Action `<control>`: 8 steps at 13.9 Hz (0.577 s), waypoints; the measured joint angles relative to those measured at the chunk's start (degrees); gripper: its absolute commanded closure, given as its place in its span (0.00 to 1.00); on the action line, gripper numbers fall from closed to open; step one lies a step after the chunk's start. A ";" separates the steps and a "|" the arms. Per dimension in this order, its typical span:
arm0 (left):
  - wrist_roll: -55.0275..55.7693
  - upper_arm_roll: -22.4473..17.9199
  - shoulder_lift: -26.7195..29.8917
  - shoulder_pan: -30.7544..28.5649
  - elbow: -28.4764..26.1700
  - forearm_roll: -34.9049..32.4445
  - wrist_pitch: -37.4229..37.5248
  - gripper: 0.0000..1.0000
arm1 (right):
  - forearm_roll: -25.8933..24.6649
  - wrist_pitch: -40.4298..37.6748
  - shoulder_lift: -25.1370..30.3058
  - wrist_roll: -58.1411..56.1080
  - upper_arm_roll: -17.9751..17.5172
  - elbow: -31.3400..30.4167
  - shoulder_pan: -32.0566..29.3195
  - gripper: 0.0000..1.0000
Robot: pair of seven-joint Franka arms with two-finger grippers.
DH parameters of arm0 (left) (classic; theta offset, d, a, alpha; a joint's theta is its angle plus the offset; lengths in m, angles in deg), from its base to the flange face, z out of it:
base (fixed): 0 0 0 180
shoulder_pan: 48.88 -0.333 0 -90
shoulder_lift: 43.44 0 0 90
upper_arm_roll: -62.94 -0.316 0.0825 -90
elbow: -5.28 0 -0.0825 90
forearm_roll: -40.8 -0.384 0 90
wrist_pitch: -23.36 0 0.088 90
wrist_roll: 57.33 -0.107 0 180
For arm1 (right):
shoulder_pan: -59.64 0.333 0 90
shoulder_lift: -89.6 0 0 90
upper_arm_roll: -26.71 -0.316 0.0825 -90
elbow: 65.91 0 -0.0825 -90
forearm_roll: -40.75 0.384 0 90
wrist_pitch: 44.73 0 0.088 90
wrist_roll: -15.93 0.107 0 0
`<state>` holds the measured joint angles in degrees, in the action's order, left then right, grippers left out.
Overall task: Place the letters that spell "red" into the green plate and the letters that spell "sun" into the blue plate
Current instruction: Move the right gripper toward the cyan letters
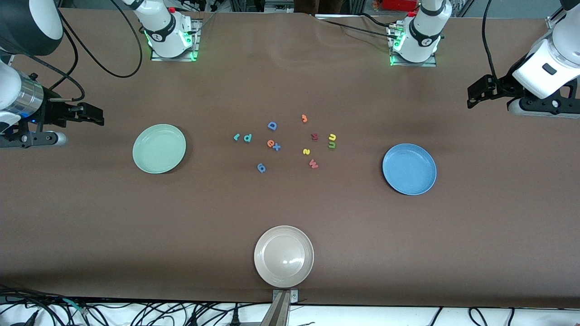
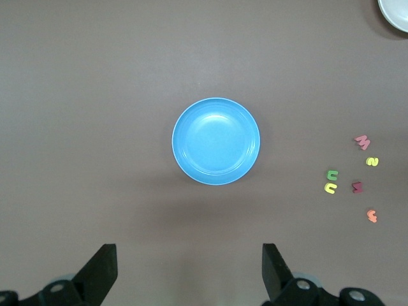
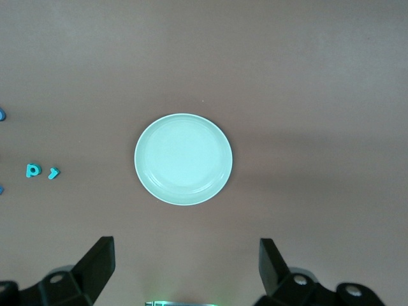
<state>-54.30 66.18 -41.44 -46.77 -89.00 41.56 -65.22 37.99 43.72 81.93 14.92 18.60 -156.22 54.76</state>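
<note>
Even overhead light, soft shadows

High front camera over whole table, wrist cameras looking down on plates

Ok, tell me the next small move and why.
Probably lower the right pincer toward the teal "r", the task letter closest to the green plate. Both pincers are open and hold nothing, the left pincer waits near the blue plate, and both plates hold no letters.

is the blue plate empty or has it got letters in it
Empty: the blue plate shows only bare blue inside; the letters lie on the table.
</note>
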 measured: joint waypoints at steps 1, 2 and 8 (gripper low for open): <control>0.00 0.00 0.00 0.00 0.00 0.00 0.00 0.00 | 0.67 -0.02 0.00 0.17 -0.18 0.00 0.04 0.00; 0.00 0.00 0.00 0.00 0.00 0.00 0.02 0.00 | 1.88 -0.02 0.00 1.10 -0.32 0.00 0.11 0.00; 0.00 -0.01 0.00 0.00 0.00 0.00 0.06 0.00 | 5.47 0.19 -0.03 17.45 -6.29 0.00 0.62 0.01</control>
<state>-54.30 66.17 -41.44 -46.77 -89.00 41.56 -65.16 43.46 43.92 81.91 32.37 12.31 -156.22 55.38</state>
